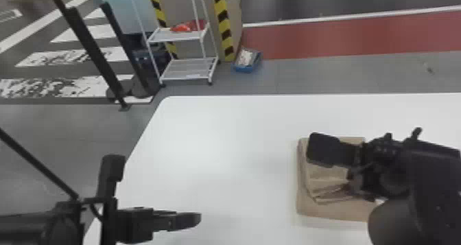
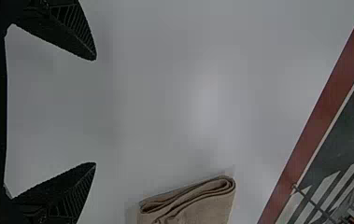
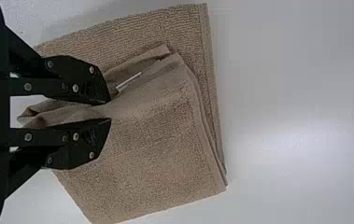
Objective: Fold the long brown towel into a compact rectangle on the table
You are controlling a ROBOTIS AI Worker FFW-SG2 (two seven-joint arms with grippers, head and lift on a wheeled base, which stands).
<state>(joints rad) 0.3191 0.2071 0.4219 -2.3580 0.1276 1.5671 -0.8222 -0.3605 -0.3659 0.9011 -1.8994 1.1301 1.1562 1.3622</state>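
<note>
Your right gripper (image 1: 353, 187) sits over the brown terry towel (image 1: 326, 210) with its fingers drawn close together, pinching a raised fold of cloth between them. The towel lies in a layered, folded stack on the white, smooth-topped table (image 1: 223, 141), towards the robot's right; its upper layers sit askew on the bottom one, which sticks out on the side nearer you. Your left gripper (image 1: 187, 221) is over the table to the towel's left, well apart from it, fingers spread wide with nothing between them.
</note>
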